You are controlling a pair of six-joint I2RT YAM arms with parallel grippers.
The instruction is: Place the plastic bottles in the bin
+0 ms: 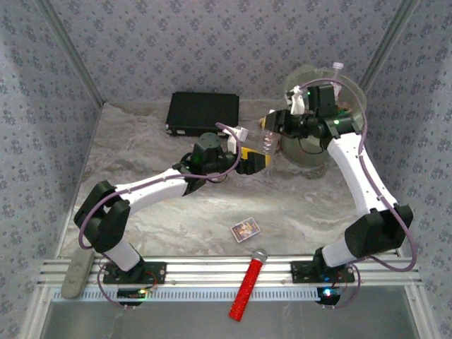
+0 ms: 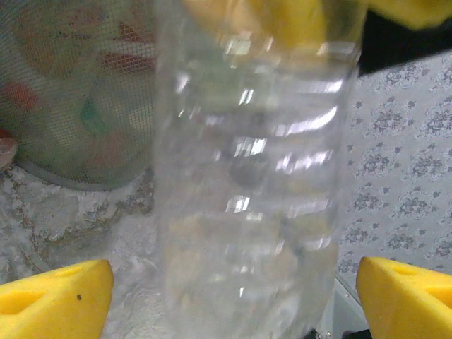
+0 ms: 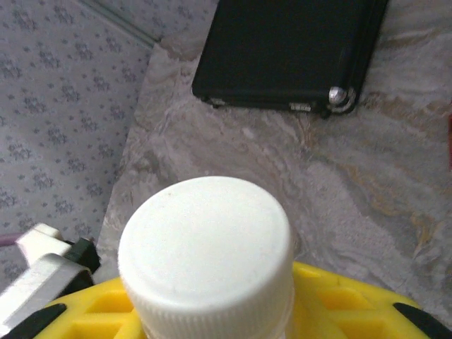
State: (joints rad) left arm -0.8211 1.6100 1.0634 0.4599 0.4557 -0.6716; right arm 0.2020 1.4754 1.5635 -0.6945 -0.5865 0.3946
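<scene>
While the right gripper (image 1: 274,124) is clamped shut on a clear bottle (image 1: 268,143) just under its white cap (image 3: 206,244), the left gripper (image 1: 257,159) stands open around the same bottle's body. From the right wrist, yellow fingers (image 3: 346,304) press in under the cap at the bottom of the frame. From the left wrist, the bottle stands in the middle of the frame. That gripper's yellow fingertips (image 2: 56,296) sit in the lower left and lower right corners, each with a gap to the bottle's wall.

Seen from above, the bottle is right of centre, between the two grippers and just left of the bin (image 1: 305,155); it is held clear of the table (image 1: 176,212). The bin stands at the upper right. Through its pale wall, at the upper left of the left wrist view, other bottles (image 2: 92,116) show as blurred red, orange and green shapes.

A black case (image 1: 203,113) lies at the back, left of the grippers. Near the bottom edge lie a small card box (image 1: 245,229) and a red microphone (image 1: 247,288).
</scene>
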